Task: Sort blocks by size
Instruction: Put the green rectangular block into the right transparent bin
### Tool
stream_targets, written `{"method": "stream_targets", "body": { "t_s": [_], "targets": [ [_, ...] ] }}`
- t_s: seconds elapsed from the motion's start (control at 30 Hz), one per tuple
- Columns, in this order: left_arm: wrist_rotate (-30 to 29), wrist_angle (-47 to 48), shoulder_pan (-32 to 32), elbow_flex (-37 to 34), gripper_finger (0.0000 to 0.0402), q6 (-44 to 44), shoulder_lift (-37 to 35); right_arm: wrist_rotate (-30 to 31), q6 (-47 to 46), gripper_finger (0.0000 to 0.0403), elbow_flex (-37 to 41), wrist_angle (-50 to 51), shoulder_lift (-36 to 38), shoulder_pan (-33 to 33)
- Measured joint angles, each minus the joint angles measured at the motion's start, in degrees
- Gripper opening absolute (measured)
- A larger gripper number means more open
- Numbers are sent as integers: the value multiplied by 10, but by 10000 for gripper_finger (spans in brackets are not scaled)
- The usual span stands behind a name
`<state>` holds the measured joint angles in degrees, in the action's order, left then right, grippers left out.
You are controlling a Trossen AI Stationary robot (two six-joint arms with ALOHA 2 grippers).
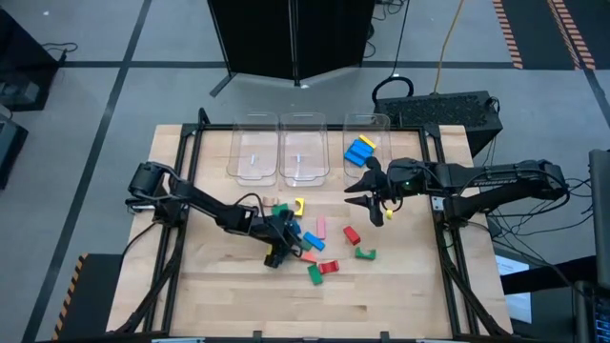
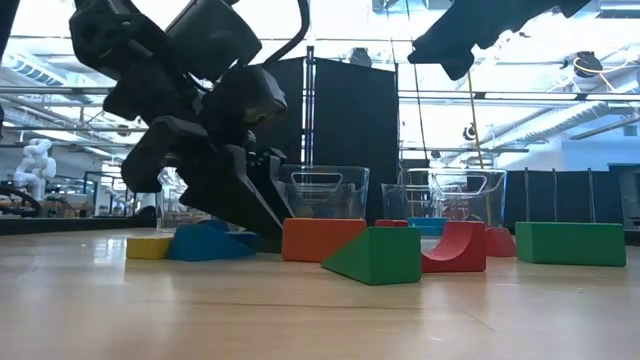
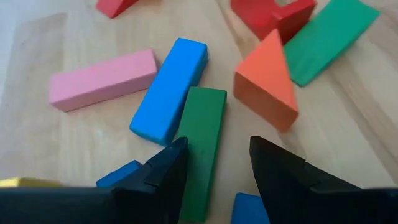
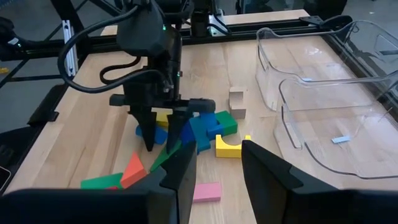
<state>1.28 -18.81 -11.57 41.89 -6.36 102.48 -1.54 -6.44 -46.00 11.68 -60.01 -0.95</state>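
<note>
Left gripper (image 3: 214, 171) jaws part open, straddling the long green block (image 3: 202, 146), nothing clamped yet; whether the tips touch its sides, can't tell. To grip well: centre on the block's width, keep clear of the blue block (image 3: 169, 88) touching alongside, then close and lift straight. Orange wedge (image 3: 267, 81) sits just beside. Right gripper (image 1: 367, 198) hangs empty, jaws narrowly parted, near the rightmost bin (image 1: 383, 122), which holds blue and yellow blocks (image 1: 359, 151).

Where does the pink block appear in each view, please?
High view: pink block, right side of the pile.
Low view: not visible.
Left wrist view: left, beside the blue block.
Right wrist view: bottom centre.
Shared landmark: the left gripper over the pile.
</note>
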Motion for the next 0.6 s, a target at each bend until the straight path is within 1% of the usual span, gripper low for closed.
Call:
{"method": "stream_targets", "body": {
  "t_s": [0.27, 0.43, 0.6],
  "targets": [
    [-19, -2, 0, 1, 176, -6, 0, 0, 0, 116, 0, 1, 0, 11],
    [-39, -7, -1, 12, 176, -33, 0, 2, 3, 116, 0, 2, 0, 18],
    [-31, 2, 7, 12, 176, -33, 0, 2, 3, 116, 0, 7, 0, 18]
  ]
}}
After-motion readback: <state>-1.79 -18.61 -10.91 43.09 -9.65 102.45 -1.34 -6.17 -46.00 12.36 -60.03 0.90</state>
